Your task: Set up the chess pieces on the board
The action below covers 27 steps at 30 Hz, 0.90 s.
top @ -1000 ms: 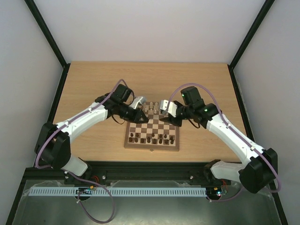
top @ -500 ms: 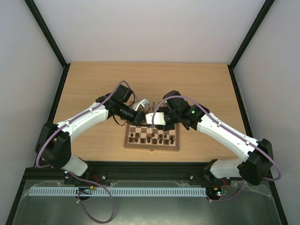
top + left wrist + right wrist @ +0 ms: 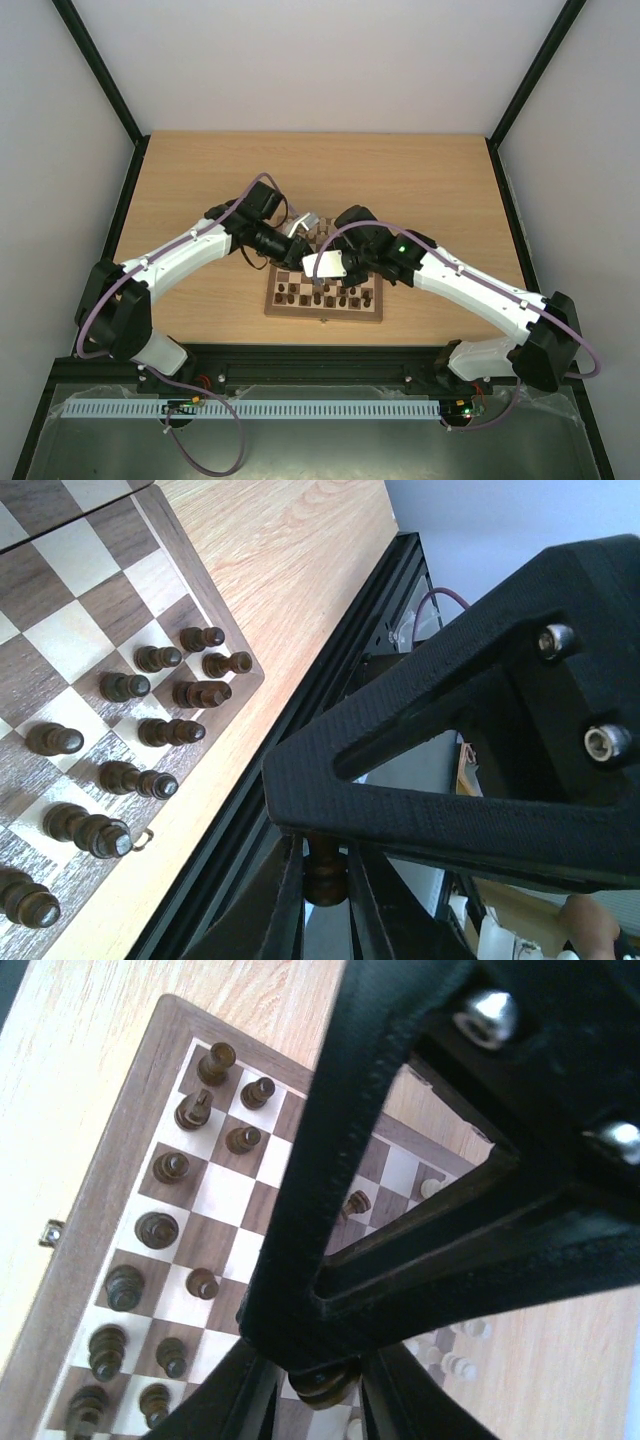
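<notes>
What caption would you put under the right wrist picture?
Right gripper pinching a dark piece above the board, other dark pieces lined along its edge.

Top view: bright, flat, diffuse light; white walls point(image 3: 330, 60) nearly blown out, tabletop point(image 3: 420, 170) evenly lit, shadows weak. Left wrist view: board point(image 3: 90, 630) sharp at 9 o'clock; left end effector point(image 3: 326, 888) underexposed and soft, dark piece point(image 3: 326, 870) in it blurry at 6 o'clock. Right wrist view: right end effector point(image 3: 320, 1392) black, defocused; brown piece point(image 3: 320, 1382) blurred at 6 o'clock; screws point(image 3: 490, 1005) glare at 1 o'clock.
</notes>
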{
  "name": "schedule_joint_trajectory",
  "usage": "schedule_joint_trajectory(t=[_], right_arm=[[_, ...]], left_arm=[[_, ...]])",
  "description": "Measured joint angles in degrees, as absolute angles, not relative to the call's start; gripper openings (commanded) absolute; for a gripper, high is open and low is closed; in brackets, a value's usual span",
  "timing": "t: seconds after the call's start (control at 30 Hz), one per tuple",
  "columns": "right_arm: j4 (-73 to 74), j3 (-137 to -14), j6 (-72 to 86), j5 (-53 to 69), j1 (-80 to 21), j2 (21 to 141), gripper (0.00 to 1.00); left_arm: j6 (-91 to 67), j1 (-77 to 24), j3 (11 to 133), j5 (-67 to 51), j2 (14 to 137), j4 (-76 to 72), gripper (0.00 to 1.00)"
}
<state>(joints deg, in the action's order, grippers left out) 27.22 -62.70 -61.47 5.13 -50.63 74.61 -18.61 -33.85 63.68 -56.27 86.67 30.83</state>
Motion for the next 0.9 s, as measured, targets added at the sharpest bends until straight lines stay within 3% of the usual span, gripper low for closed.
schedule_joint_trajectory(t=[0.1, 0.27, 0.67, 0.9], right_arm=[[26.7, -62.2, -61.0, 4.3, -50.7, 74.6, 0.09], [26.7, -60.1, -57.2, 3.3, -50.6, 74.6, 0.06], [26.8, -62.1, -32.2, 30.9, -37.1, 73.1, 0.07], [25.8, -62.1, -21.5, 45.5, -35.7, 73.1, 0.10]], left_arm=[[-18.7, -33.8, 63.7, -56.0, 86.7, 30.8, 0.35], [-17.8, -33.8, 63.6, -55.0, 85.3, 30.3, 0.53], [-22.6, -37.2, 43.5, -36.2, 58.0, 1.0, 0.56], [-22.3, -40.2, 39.8, -33.6, 55.7, -8.3, 0.49]])
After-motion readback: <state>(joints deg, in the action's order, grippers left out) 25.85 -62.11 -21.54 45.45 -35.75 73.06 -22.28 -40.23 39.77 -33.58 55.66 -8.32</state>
